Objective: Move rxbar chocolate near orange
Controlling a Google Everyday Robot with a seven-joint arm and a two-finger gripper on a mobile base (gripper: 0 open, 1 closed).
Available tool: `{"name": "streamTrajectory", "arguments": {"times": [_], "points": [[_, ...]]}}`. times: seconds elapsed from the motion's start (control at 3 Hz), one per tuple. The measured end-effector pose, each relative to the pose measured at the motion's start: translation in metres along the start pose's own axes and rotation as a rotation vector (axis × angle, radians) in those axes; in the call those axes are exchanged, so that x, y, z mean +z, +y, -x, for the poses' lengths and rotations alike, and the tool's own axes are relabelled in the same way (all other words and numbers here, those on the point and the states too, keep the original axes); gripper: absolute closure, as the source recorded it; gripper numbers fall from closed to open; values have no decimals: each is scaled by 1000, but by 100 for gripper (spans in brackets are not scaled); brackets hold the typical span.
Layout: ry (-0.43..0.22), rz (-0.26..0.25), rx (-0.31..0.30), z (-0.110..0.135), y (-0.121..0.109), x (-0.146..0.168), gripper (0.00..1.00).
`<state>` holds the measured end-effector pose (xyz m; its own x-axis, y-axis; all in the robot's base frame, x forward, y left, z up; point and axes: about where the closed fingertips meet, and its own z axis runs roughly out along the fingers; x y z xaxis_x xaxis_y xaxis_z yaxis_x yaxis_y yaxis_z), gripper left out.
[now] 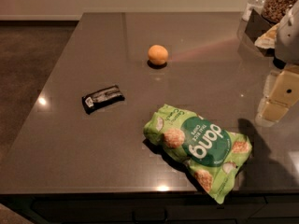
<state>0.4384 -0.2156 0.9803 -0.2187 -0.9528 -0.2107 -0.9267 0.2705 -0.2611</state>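
The dark table has bare top through its middle and far left. A green chip bag lies at the near right, close to the near edge. The gripper hangs at the right side of the scene (wide or narrow, I cannot tell). The rxbar chocolate lies flat well to its left, nearer the table's left edge. Its long axis runs left to right, the right end tipped slightly far. The orange sits far and right of the bar, well apart. I judge a reach leftward would pass on the far side of the bag.
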Motion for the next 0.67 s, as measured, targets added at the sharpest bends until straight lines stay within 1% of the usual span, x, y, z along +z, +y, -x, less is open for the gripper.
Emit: {"name": "streamTrajectory", "arguments": {"times": [0.33,0.67], "points": [[0,0,0,0,0,0,0],[-2,7,-13,5,-2,0,0]]}}
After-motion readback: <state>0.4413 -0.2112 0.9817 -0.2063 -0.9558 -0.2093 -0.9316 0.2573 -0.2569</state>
